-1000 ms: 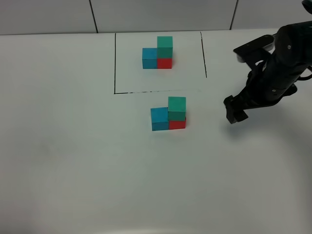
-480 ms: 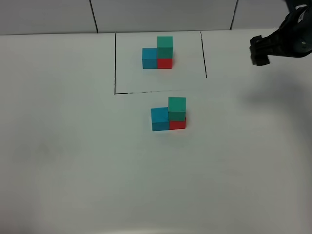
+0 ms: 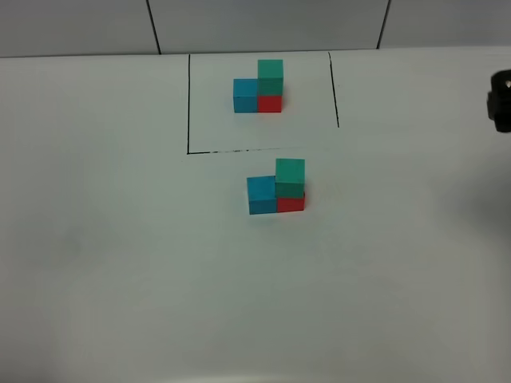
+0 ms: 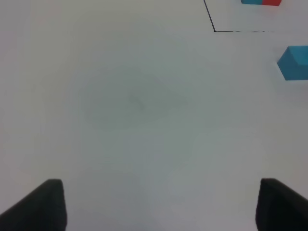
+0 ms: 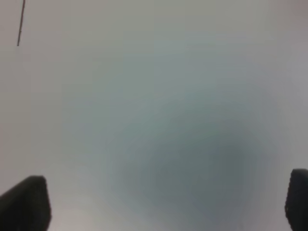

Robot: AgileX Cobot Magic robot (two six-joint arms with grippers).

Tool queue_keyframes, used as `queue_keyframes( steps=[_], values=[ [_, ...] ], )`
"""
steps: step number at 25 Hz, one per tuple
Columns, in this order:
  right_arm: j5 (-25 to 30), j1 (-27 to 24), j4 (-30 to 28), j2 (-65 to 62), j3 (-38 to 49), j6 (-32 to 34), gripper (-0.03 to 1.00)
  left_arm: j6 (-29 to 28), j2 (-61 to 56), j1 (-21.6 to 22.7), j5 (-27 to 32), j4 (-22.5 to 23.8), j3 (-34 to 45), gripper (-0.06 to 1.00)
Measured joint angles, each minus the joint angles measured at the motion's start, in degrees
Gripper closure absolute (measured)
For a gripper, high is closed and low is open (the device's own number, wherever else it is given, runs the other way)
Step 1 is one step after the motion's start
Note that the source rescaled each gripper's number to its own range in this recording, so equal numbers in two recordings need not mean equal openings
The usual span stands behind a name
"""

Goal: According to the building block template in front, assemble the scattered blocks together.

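Note:
The building block template stands inside the black drawn lines at the back: blue and red cubes side by side, green on top of the red. The unframed blocks stand in front of the frame in the same L shape: blue cube, red cube, green cube atop the red. The blue cube also shows in the left wrist view. My right gripper is a dark tip at the far right edge. Its fingers are spread wide and empty. My left gripper is open and empty over bare table.
The white table spreads around the blocks. A tiled wall runs along the back edge.
My right arm has pulled up and away to the right, from beside the assembled blocks to the frame's right edge. The blocks have not moved.

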Motion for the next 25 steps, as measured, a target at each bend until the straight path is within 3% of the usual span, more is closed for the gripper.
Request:
queue_keyframes(
  steps=[6,14,25],
  values=[
    [4.1,0.0,-1.3,-22.4,15.0,3.0,-0.03,0.0,0.0,0.0,0.0,0.0,0.0,0.18],
    [18.7,0.0,-0.3,-49.8,26.5,3.9,-0.03,0.0,0.0,0.0,0.0,0.0,0.0,0.18],
    [17.9,0.0,4.8,-68.5,28.6,-4.1,-0.02,0.0,0.0,0.0,0.0,0.0,0.0,0.18]
  ],
)
